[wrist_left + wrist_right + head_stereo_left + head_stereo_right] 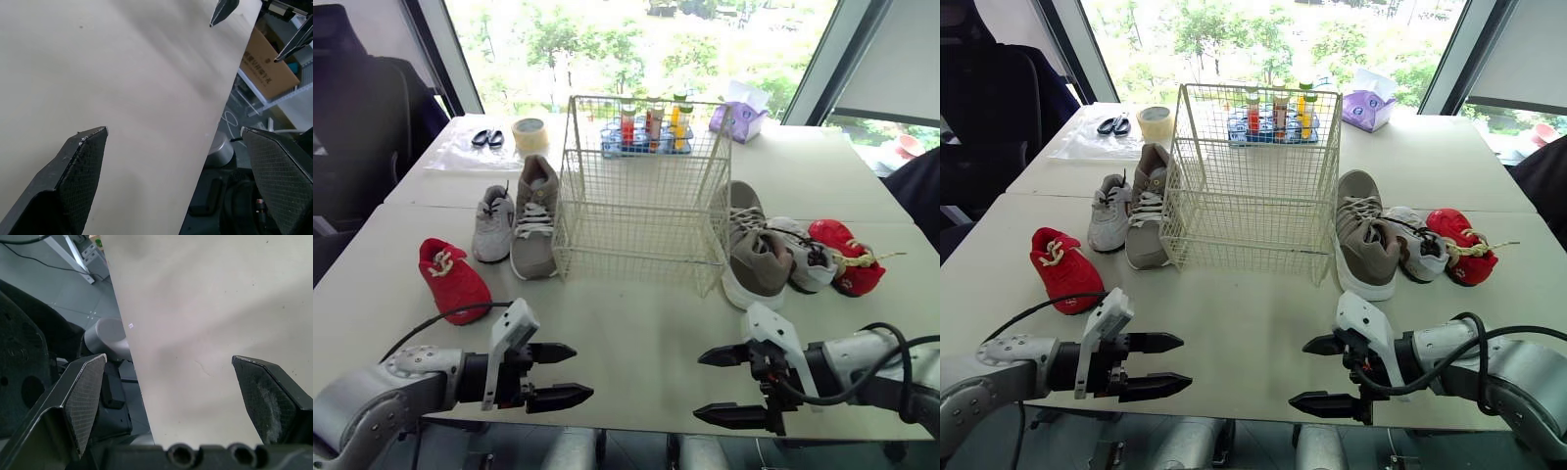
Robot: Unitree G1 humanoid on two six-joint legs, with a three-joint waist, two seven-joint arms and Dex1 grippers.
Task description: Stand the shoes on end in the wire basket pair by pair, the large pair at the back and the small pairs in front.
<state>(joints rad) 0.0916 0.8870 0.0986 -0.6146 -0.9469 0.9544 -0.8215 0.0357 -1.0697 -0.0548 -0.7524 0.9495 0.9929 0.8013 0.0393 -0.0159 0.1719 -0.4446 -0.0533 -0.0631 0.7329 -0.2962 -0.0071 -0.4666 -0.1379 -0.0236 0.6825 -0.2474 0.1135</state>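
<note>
A cream wire basket stands mid-table with no shoes in it. To its left lie a large taupe shoe, a small grey-white shoe and a small red shoe. To its right lie the other taupe shoe, a grey-white shoe and a red shoe. My left gripper hovers open over the table's front edge, nothing between its fingers. My right gripper is open too, near the front edge, pointing toward the left one.
Behind the basket sit a blue rack of bottles, a tape roll, scissors on a plastic sheet and a purple tissue box. A cardboard box stands on a metal shelf beyond the table's front edge.
</note>
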